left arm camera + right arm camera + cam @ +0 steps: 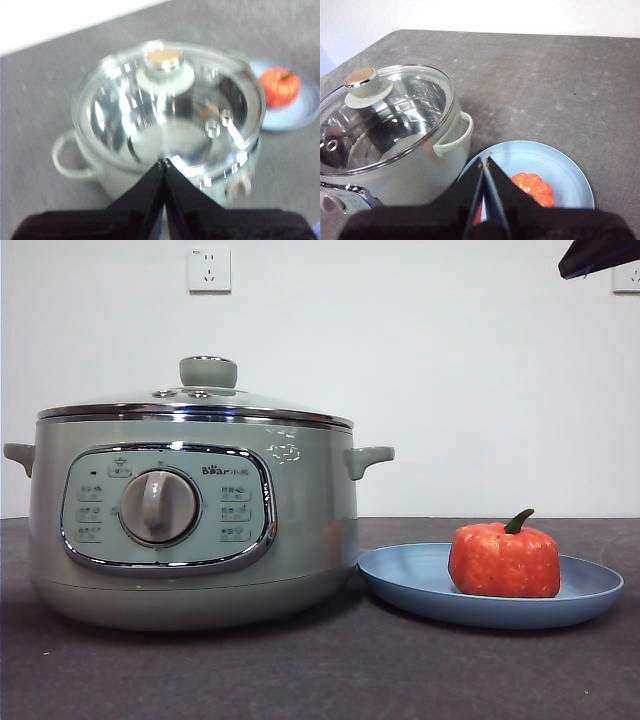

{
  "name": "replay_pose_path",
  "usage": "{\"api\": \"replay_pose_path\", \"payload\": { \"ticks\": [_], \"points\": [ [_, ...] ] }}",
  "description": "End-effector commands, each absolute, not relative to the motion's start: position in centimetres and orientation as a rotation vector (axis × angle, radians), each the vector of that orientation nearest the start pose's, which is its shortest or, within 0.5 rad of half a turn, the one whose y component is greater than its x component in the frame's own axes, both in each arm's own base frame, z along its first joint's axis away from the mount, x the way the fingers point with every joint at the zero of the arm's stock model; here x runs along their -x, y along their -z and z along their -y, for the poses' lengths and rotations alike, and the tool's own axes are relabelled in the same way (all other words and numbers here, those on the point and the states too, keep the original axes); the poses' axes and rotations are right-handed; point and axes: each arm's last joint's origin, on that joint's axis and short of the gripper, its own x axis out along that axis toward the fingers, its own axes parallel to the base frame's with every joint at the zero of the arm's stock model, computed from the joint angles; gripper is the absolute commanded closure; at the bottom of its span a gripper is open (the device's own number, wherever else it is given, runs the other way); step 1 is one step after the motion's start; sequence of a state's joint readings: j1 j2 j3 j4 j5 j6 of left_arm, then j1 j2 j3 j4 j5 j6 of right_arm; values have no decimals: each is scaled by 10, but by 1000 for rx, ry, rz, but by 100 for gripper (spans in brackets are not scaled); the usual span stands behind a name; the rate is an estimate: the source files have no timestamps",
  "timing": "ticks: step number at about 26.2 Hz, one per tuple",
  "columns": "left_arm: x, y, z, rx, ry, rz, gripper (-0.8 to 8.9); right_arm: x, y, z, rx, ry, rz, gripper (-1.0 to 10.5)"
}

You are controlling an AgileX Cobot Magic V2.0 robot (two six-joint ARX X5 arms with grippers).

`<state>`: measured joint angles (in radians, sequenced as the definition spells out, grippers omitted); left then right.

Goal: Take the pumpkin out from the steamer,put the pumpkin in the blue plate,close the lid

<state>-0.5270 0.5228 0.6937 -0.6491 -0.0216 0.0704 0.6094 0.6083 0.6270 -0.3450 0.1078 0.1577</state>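
Seemingly finished: pumpkin (504,561) sat on the plate (400,585), lid (195,402) covered the steamer (190,530) (seated evenly). Left tool (164,162) and right tool (484,158), both pressed together and empty, should retreat upward, bumping nothing.

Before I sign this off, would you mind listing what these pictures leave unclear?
- Front view: the steamer hides the near-left edge of the blue plate; its small panel labels are too small to read.
- Left wrist view: blur softens the lid, and the picture's edge cuts off the plate.
- Right wrist view: the right gripper, jaws shut, covers part of the pumpkin.
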Motion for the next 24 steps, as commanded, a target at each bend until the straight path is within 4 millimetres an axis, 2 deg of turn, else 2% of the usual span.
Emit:
{"api": "replay_pose_path", "payload": {
  "ticks": [1, 12, 19, 21, 24],
  "points": [
    [-94, -288, 55, -206, 517, -468, 816, -116, -286, -77, -45, -467, -351, 963],
    [-92, -289, 53, -203, 516, -455, 816, -115, -286, -77, -44, -466, -353, 963],
    [-58, -303, 23, -92, 418, -249, 816, -115, -286, -77, -43, -466, -356, 963],
    [-50, -301, 16, -61, 337, -185, 816, -115, -286, -76, -43, -466, -356, 963],
    [-49, -287, 9, -49, 218, -98, 816, -115, -285, -77, -43, -465, -357, 963]
  ]
}}
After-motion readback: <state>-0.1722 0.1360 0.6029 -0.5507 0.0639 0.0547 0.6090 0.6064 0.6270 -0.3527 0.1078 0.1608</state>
